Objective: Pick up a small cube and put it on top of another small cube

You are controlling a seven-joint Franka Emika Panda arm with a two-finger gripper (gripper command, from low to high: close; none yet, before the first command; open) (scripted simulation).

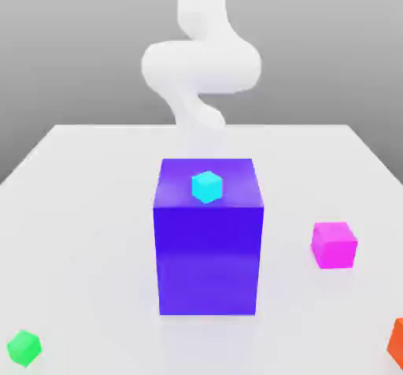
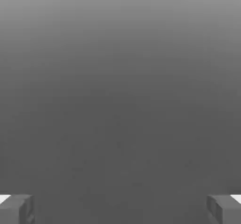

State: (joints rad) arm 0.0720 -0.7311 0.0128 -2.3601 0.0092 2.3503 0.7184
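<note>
- The end effector (image 2: 120, 210) is spread wide, its two fingers well apart with nothing between them.
- From there, the arm (image 1: 201, 66) stands at the far side of the desk (image 1: 86, 224), behind the purple block (image 1: 208, 259) in the exterior view; it is the only arm, so no choice of reach arises.
- The pink cube (image 1: 334, 246), which I take as the one to lift, sits on the desk toward the exterior view's right, beside the block but apart from it.
- So the coming move, as I judge it, runs from the arm toward the camera and across to the exterior view's right, then down; going round or well above the block would avoid a knock.
- Being a cube, it has no long axis; the fingers need only line up with two opposite faces.
- Farther out lie the possible bases: the cyan cube (image 1: 207, 187) on top of the block, the green cube (image 1: 24, 348) at the near left of that view, and the orange cube (image 1: 397, 343) at its right edge, partly cut off. Which is meant, I cannot tell.
</note>
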